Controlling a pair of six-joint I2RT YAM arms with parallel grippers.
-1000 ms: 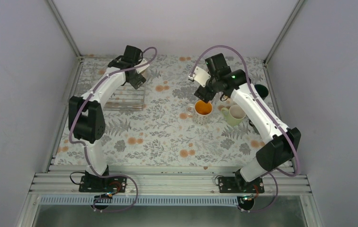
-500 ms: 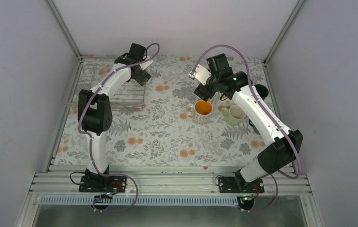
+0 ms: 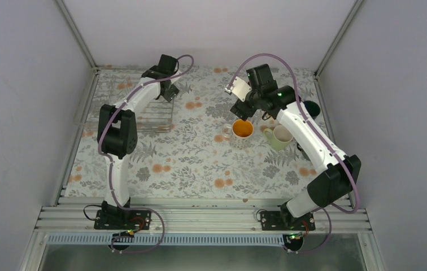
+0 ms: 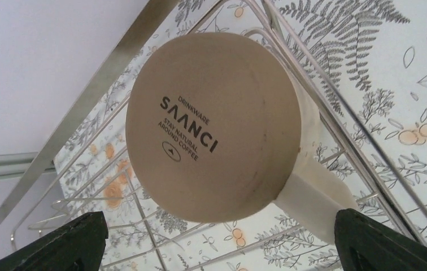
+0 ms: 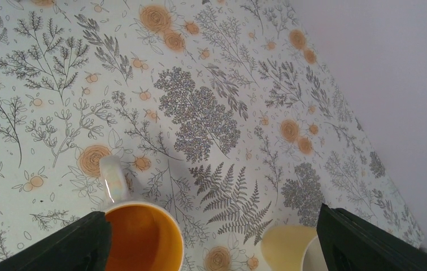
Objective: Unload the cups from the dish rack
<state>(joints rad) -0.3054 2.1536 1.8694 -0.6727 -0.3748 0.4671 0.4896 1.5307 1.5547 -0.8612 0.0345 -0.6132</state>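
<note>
The left claw [image 4: 222,228] is wide apart over the upside-down cream mug [image 4: 211,124] in the dish rack [image 4: 87,96]. The right claw [image 5: 214,232] is apart above the orange-inside mug [image 5: 143,243] on the surface [image 5: 59,84].

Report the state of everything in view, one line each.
Rack, holding a mug.
Cream mug, upside down on its bars.
Orange-lined mug, upright on the table, empty.
Pale green mug, upright.
Left arm, jaws open, empty.
Right arm, jaws open, empty.

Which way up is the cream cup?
Upside down: the cream cup shows its printed base to the left wrist camera, rack bars behind.
</note>
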